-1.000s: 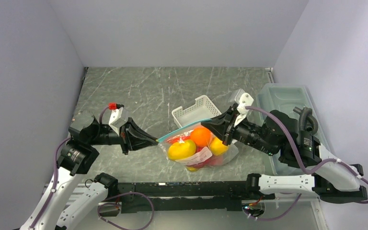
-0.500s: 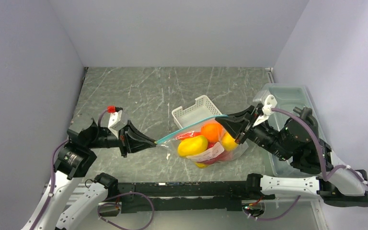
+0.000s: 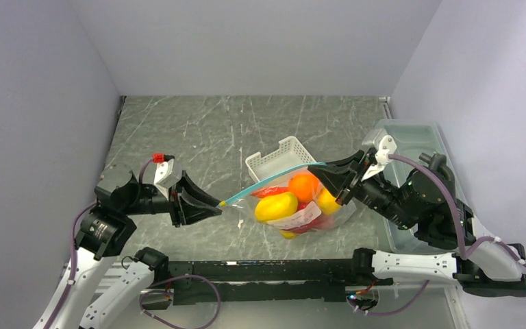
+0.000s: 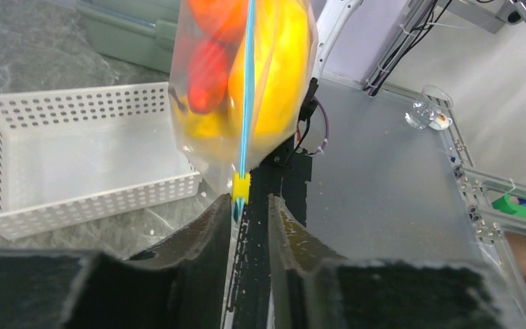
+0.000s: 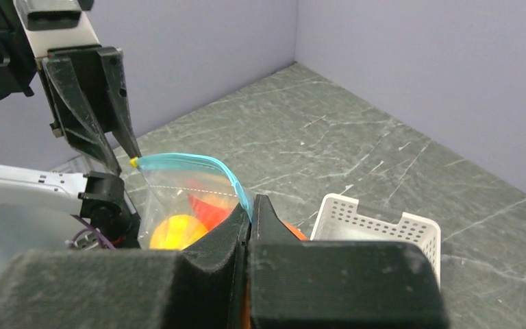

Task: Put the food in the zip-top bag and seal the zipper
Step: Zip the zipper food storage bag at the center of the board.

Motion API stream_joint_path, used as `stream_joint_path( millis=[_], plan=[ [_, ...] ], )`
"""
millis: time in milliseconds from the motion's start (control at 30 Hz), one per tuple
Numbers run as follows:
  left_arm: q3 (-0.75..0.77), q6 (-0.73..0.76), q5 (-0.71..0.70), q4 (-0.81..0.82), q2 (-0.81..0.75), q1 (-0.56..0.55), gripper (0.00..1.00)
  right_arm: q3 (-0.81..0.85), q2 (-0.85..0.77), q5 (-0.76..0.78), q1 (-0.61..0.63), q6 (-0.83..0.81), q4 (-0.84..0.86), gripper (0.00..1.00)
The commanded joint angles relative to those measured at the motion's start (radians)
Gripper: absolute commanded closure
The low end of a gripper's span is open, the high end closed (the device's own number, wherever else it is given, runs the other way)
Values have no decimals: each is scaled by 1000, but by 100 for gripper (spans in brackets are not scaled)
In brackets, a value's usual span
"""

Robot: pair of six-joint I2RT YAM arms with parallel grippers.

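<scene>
The clear zip-top bag (image 3: 308, 218) hangs above the table between my two grippers, holding the food: an orange (image 3: 304, 185), a yellow lemon (image 3: 276, 205) and a red piece (image 3: 267, 192). The teal zipper (image 3: 267, 181) runs along its top edge and ends in a small yellow tab (image 4: 241, 185). My right gripper (image 3: 323, 173) is shut on the zipper's right end (image 5: 241, 195). My left gripper (image 4: 250, 203) stands open, jaws slightly apart, the tab just beyond its fingertips (image 4: 220, 209). In the right wrist view the left gripper (image 5: 127, 163) sits at the tab.
A white perforated basket (image 3: 277, 159) lies empty just behind the bag, also in the left wrist view as the basket (image 4: 75, 151). A translucent bin (image 3: 411, 137) stands at the right edge, under the right arm. The table's dark front rail (image 3: 267, 274) runs below the bag.
The right gripper pulled the bag rightward along the zipper, then held. The left gripper's jaws have parted and let go of the zipper's left end, which now curves slightly.
</scene>
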Motion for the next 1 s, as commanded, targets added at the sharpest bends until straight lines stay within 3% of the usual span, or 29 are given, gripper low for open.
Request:
stream_joint_path(
  millis=[0, 367, 467, 500, 967],
  plan=[
    [31, 0, -32, -43, 3, 2, 64, 64, -5, 14, -9, -22, 110, 100],
    [66, -5, -105, -50, 4, 2, 42, 111, 65, -63, -9, -27, 34, 100],
    [71, -18, -119, -41, 4, 2, 7, 121, 84, -87, -9, -29, 14, 100],
    [72, -21, -118, -32, 4, 2, 1, 124, 90, -92, -9, -30, 8, 100],
    [178, 27, -150, -113, 65, 2, 0, 137, 198, -182, -9, -41, -45, 100]
  ],
)
